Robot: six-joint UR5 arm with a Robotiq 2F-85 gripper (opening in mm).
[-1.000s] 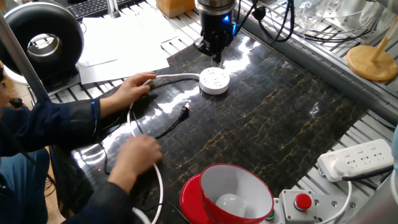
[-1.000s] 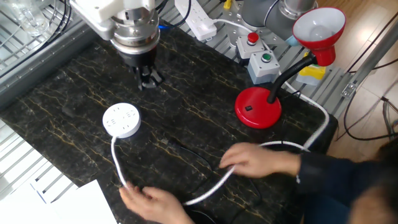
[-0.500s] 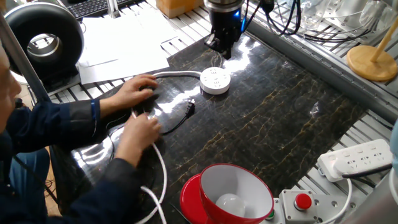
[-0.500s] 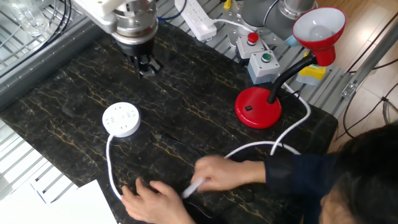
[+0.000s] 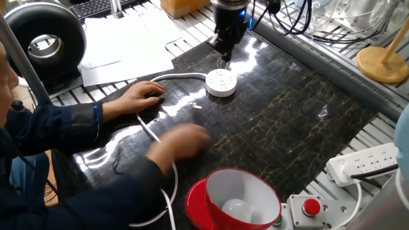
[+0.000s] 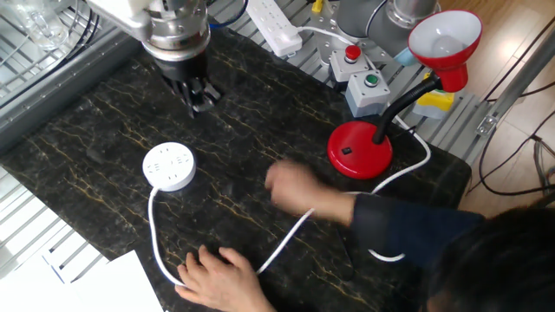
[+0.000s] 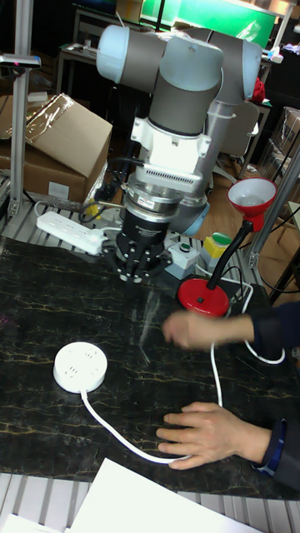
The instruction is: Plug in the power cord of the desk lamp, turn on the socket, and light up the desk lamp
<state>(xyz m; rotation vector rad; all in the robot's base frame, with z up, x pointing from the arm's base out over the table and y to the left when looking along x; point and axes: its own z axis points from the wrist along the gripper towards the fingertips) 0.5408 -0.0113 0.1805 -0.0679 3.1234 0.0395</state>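
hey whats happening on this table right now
A person is arranging things, not the robot. One hand presses the white cable flat near the table's edge while the other sweeps across the middle, blurred. The round socket has nothing plugged in. The tool hangs empty above the table, and the red desk lamp is unlit.

The person's blurred hand [image 6: 290, 184] now sweeps toward the middle of the table, nearer the socket [image 6: 169, 166] (black cord hidden).

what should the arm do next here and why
Probably hold above the table for now. A person's hands are arranging the white cable near the socket, and the gripper holds nothing. The lamp's black plug isn't visible, so there's nothing to reach for safely.
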